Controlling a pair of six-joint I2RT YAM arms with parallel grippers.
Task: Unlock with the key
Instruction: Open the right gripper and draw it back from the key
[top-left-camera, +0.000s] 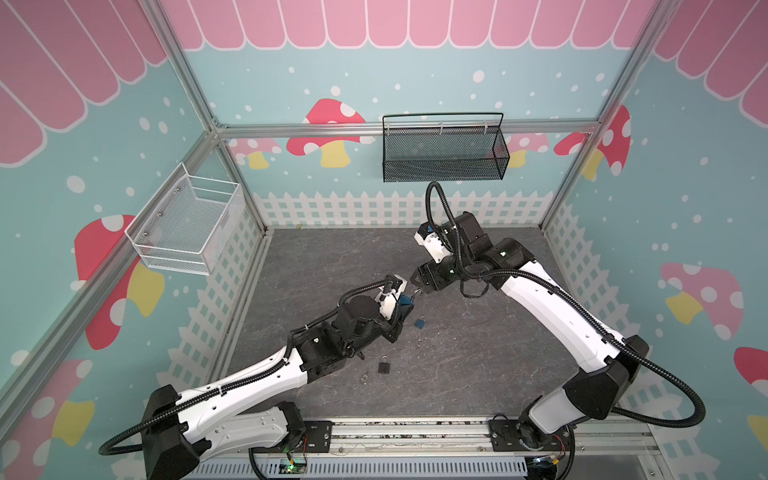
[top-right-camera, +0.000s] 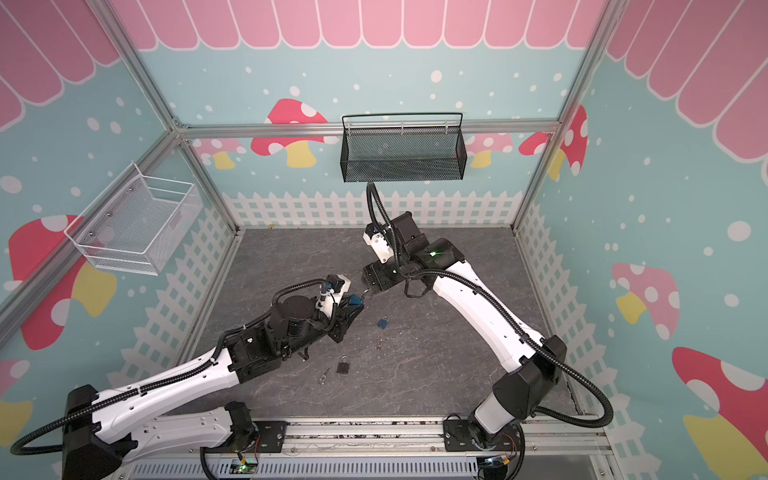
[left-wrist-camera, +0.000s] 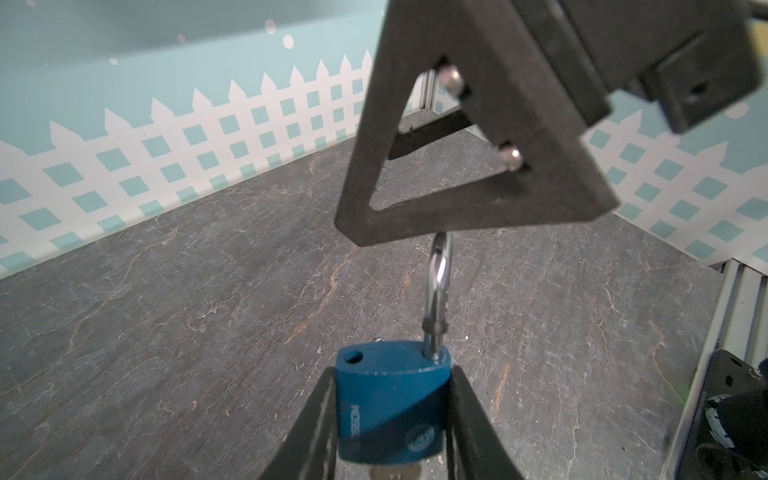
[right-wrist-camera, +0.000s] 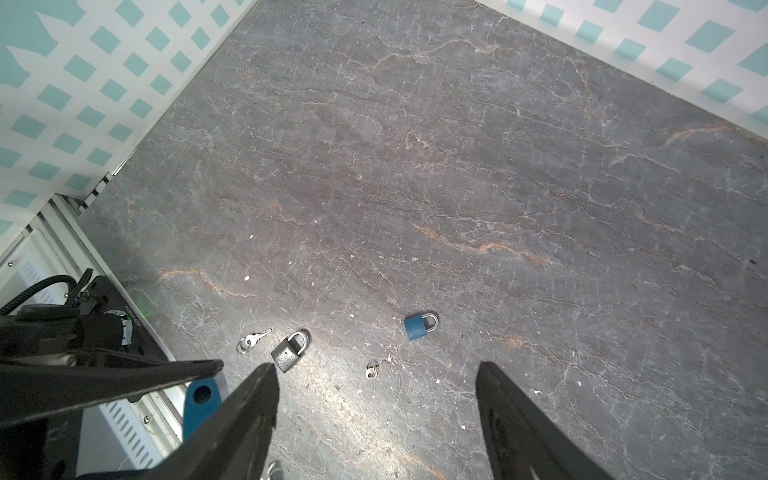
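Two pincers meet in mid-air above the bench (right-wrist-camera: 457, 166). The left pincer (left-wrist-camera: 392, 374) is clamped narrow on the body of a blue padlock (left-wrist-camera: 386, 407), held clear of the bench. Its shackle (left-wrist-camera: 439, 286) points away from that pincer with one leg out of its hole, and a silver key (left-wrist-camera: 395, 473) shows at the lock's base, between the fingers. The right pincer (right-wrist-camera: 375, 366) stands wide, holding nothing, one finger right at the shackle's tip; I can't tell if they touch. Below it lie a second blue padlock (right-wrist-camera: 419, 327), a grey padlock (right-wrist-camera: 291, 351) and two loose keys (right-wrist-camera: 253, 340).
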